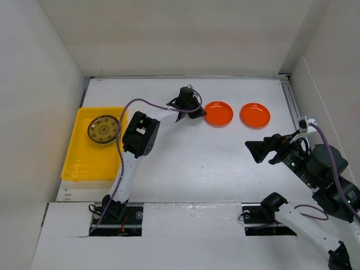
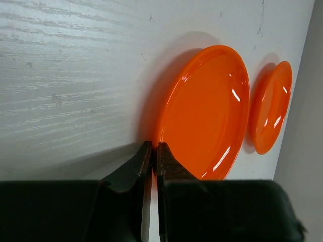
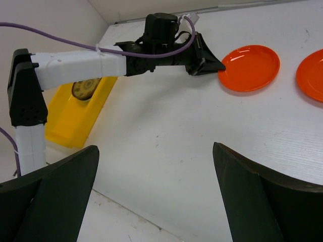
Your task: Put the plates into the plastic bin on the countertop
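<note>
Your left arm stretches across the white table (image 1: 185, 163) toward the far wall, with its purple cable (image 1: 147, 103) looping over it. The left pincer (image 1: 200, 111) is closed right at the left rim of the left orange plate (image 1: 219, 113); from above you can't tell whether the rim is pinched. The right orange plate (image 1: 255, 115) lies just beside it, not touching. At the table's left side, the yellow bin (image 1: 79, 163) holds one brown-gold patterned plate (image 1: 103, 129) in its far end. Your right pincer (image 1: 260, 152) hangs over the table's right side with its jaws spread and nothing in them, apart from both orange plates.
</note>
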